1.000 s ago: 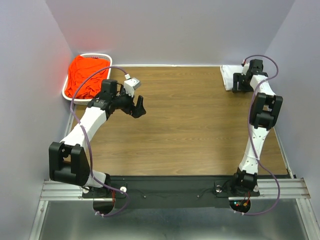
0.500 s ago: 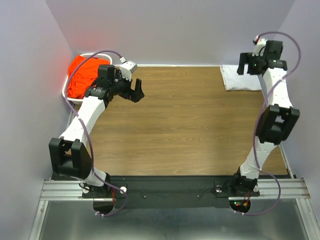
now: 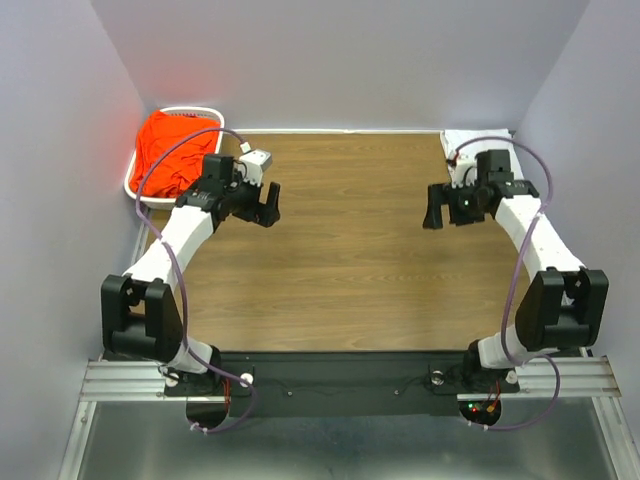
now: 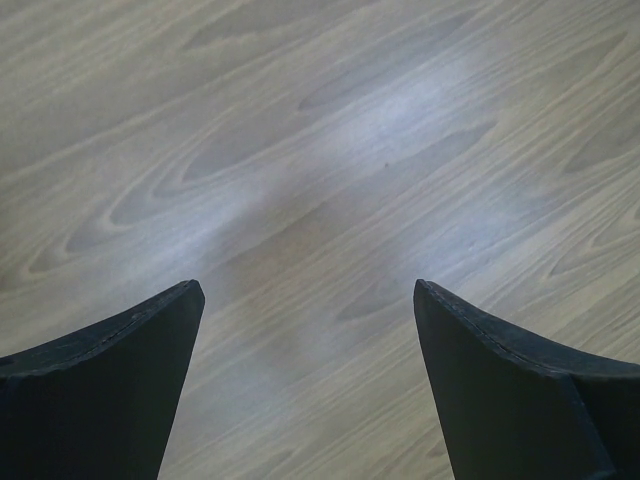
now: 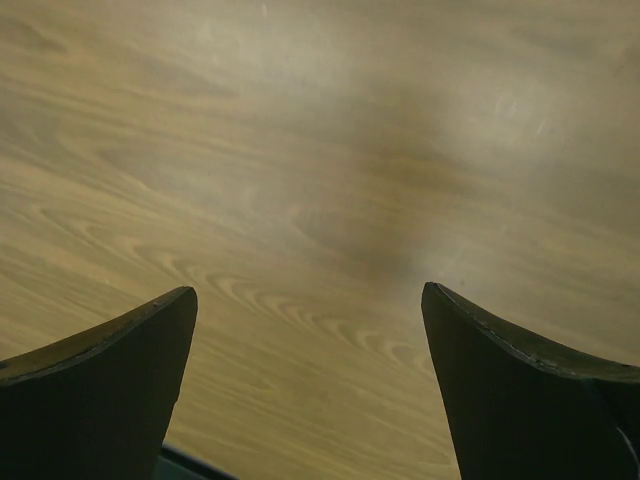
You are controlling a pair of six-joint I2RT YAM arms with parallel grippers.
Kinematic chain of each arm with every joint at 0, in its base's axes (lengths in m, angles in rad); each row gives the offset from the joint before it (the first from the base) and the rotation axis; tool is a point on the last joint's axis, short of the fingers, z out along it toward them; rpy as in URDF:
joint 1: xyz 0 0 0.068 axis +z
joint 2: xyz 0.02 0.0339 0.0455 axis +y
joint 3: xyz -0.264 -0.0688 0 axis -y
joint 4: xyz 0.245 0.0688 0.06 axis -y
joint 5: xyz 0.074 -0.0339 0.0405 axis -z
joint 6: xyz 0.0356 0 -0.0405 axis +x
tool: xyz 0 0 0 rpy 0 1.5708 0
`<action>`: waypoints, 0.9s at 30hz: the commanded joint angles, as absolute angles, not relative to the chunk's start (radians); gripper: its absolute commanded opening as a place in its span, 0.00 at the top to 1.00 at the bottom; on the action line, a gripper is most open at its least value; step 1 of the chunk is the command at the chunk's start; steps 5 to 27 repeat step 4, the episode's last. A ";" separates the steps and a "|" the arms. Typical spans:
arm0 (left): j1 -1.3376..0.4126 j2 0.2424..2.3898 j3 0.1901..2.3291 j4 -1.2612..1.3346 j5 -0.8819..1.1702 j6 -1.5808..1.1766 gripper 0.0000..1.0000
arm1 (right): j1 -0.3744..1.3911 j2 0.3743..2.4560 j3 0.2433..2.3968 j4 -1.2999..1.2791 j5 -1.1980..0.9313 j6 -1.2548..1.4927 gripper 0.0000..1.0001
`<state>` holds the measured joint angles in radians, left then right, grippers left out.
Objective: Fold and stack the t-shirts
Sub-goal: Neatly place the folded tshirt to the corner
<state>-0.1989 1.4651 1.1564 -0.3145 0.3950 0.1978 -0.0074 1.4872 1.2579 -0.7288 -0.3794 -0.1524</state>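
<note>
My left gripper (image 4: pixel 305 290) has its jaws spread wide and holds nothing; only wood grain shows between the fingers (image 4: pixel 100 380). My right gripper (image 5: pixel 310 290) is equally wide and also grips nothing. Both hang above the table (image 3: pixel 350 270), well apart, with bare wood between them.

The orange-red t-shirt (image 3: pixel 165 150) lies crumpled behind and left of my left gripper, inside the white basket (image 3: pixel 131 185) at the far-left corner. The white t-shirt (image 3: pixel 456 142) lies at the far-right corner, behind my right gripper and partly hidden by that arm. Walls (image 3: pixel 330 60) enclose the left, right and far edges.
</note>
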 commanded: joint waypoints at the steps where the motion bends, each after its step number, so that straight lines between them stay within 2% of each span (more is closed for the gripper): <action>1: -0.196 1.341 1.102 -0.293 0.371 0.224 0.01 | -0.012 1.391 1.178 -0.712 -0.403 -0.144 0.00; 4: -0.196 1.284 1.072 -0.288 0.370 0.225 0.01 | -0.012 1.347 1.149 -0.704 -0.399 -0.141 0.00; 27: -0.196 1.284 1.072 -0.288 0.370 0.225 0.01 | -0.012 1.347 1.149 -0.704 -0.399 -0.141 0.00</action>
